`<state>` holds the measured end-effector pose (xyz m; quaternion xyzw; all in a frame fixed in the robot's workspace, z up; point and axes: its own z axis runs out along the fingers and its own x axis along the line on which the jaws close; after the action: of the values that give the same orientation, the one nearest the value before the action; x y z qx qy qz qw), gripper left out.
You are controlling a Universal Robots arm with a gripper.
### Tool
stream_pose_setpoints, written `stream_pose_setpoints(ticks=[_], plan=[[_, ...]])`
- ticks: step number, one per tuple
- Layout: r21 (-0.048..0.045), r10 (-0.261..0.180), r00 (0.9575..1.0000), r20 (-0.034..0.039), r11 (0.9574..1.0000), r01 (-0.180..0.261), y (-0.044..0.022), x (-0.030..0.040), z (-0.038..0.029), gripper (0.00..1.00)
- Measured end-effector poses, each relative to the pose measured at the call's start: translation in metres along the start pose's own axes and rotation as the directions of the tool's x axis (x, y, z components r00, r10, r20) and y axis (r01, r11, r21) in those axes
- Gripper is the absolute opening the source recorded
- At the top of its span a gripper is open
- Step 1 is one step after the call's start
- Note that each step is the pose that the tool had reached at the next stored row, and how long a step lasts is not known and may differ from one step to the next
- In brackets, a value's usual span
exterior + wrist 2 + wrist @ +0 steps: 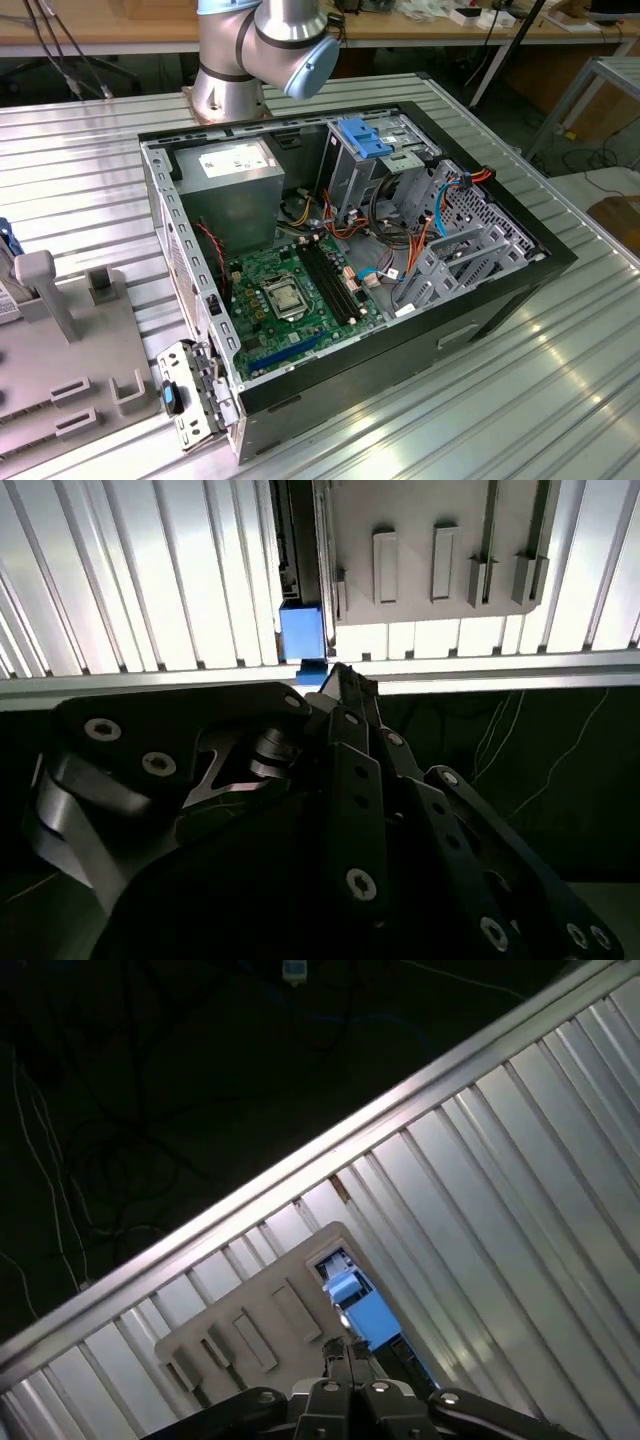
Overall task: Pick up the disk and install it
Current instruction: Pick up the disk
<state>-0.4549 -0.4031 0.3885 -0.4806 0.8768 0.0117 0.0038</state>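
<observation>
Hovering over the disk (362, 1312) in a grey holder (250, 1325), fingers (338, 1362) closed together, open computer case (480, 300) well apart

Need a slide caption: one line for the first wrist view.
Gripper hovers above the blue-framed disk standing in a grey rack on the ribbed table.

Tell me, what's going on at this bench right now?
A single robot arm's gripper hangs over the disk, a hard drive in a blue frame. The gripper is shut and looks to be above the disk, not gripping it. The disk stands on edge in a grey holder near the edge of the slatted metal table. In the exterior view, the open computer case lies on that table beside the holder, so the disk is not yet installed.
</observation>
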Motion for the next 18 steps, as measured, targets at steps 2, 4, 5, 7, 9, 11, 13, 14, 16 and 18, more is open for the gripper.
stream_pose_setpoints(ticks=[2, 4, 5, 7, 9, 11, 13, 14, 16, 18], plan=[[-0.0001, -0.043, 0.9991, -0.0018, 0.9991, 0.043, 0.0001, 0.0, 0.0003, 0.11], [-0.0005, -0.082, 0.9966, -0.0032, 0.9966, 0.082, 0.0001, 0.0, 0.0005, 0.11], [-0.001, -0.111, 0.9938, -0.0038, 0.9938, 0.111, 0.0001, 0.0, 0.0007, 0.11], [-0.0016, -0.151, 0.9886, -0.0047, 0.9886, 0.151, 0.0, 0.0, 0.0009, 0.11], [-0.0023, -0.194, 0.9811, -0.0058, 0.9811, 0.194, 0.0001, 0.0, 0.0011, 0.11], [-0.0031, -0.23, 0.9732, -0.0064, 0.9732, 0.23, 0.0001, 0.0, 0.0011, 0.11], [-0.0039, -0.267, 0.9636, -0.0069, 0.9636, 0.267, 0.0001, 0.0, 0.0013, 0.11], [-0.0043, -0.285, 0.9586, -0.007, 0.9586, 0.285, 0.0001, 0.0, 0.0013, 0.11], [-0.0051, -0.319, 0.9476, -0.0074, 0.9476, 0.319, 0.0001, 0.0, 0.0014, 0.11], [-0.0062, -0.364, 0.9314, -0.0079, 0.9314, 0.364, 0.0, 0.0, 0.0017, 0.11]])
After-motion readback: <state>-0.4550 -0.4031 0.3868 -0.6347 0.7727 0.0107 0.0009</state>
